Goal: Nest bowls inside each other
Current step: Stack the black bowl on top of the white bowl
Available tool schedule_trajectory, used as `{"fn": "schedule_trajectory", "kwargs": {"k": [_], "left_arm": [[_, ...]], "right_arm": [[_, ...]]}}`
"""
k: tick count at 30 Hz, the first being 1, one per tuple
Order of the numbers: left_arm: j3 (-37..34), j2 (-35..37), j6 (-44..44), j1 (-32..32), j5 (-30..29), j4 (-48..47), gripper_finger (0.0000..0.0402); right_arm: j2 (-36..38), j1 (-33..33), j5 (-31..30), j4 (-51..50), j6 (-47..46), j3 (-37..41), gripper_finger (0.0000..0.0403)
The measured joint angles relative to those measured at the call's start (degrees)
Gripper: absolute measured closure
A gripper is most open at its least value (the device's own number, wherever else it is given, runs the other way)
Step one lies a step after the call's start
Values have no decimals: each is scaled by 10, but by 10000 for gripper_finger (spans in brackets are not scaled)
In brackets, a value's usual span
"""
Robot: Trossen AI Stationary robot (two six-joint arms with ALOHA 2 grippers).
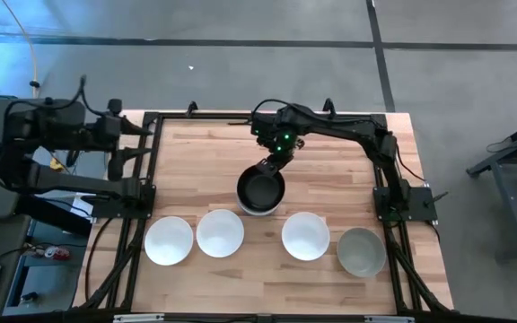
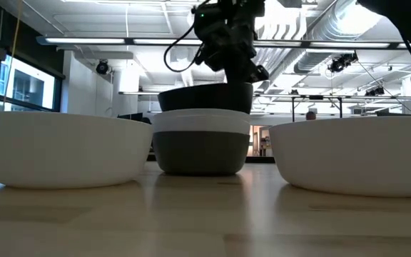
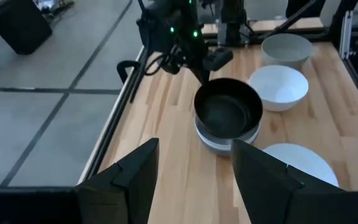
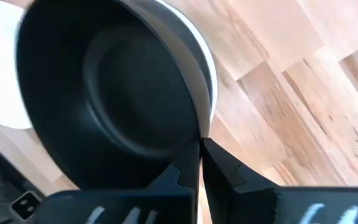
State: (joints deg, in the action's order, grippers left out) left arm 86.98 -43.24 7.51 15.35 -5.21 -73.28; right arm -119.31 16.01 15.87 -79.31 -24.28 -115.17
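A black bowl [image 1: 259,187] sits in a stack on a white bowl [image 2: 200,121] and a grey bowl [image 2: 200,151] at the table's middle. My right gripper [image 1: 271,167] is shut on the black bowl's far rim. Two white bowls [image 1: 169,240] [image 1: 220,232] stand left of centre near the front, another white bowl [image 1: 305,235] and a grey bowl [image 1: 361,251] right of it. My left gripper [image 3: 194,168] is open and empty, drawn back beyond the table's left edge. My right gripper pinches the black bowl's rim [image 4: 199,134] on its far side, one finger inside the bowl and one outside. The fingers slant down from the far side. The bowl is tilted, its lower part inside the white bowl below.
The four loose bowls stand in a row along the table's near side. A black frame [image 1: 151,161] runs along the table's edges. Bare wood lies left and right of the stack.
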Motion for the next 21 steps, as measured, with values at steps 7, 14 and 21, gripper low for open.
{"fn": "schedule_trajectory", "kwargs": {"k": [7,14,21], "left_arm": [[0,15,-14,0,0,4,213],[0,13,-14,0,0,11,213],[0,13,-13,0,0,17,213]], "right_arm": [[0,0,-3,44,12,32,403],[0,1,8,68,21,76,403],[0,5,11,82,29,94,403]]}}
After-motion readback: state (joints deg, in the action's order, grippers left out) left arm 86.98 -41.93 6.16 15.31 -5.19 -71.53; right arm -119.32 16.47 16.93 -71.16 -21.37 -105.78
